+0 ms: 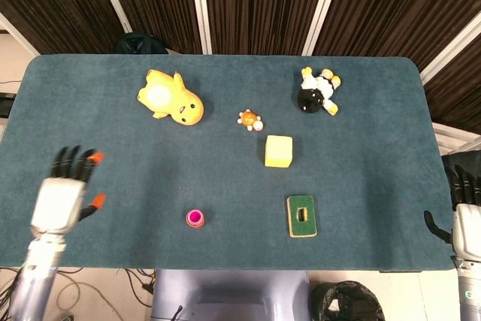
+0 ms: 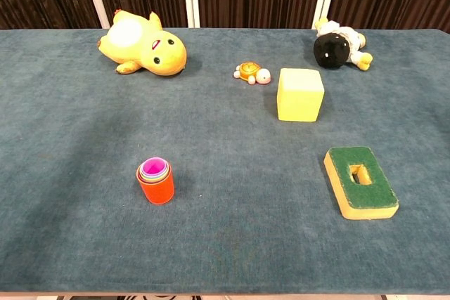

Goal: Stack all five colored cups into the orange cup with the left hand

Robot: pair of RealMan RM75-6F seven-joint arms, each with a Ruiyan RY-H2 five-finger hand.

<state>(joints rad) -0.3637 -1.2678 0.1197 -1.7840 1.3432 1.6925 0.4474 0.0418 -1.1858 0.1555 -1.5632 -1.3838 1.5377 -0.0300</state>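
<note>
The orange cup (image 2: pixel 155 182) stands upright near the table's front, left of centre, with smaller coloured cups nested inside it, a pink one innermost. From above the cup stack (image 1: pixel 195 219) shows as a small pink and orange ring. My left hand (image 1: pixel 64 194) hovers far to the left of the stack, near the table's left edge, fingers spread and holding nothing. It is out of the chest view. My right hand (image 1: pixel 466 216) hangs off the table's right edge, fingers apart, empty.
A yellow duck plush (image 1: pixel 170 97) lies at the back left. A small turtle toy (image 1: pixel 249 119), a yellow cube (image 1: pixel 279 151) and a green and yellow sponge block (image 1: pixel 301 216) sit right of centre. A black and white plush (image 1: pixel 318 92) lies at the back right.
</note>
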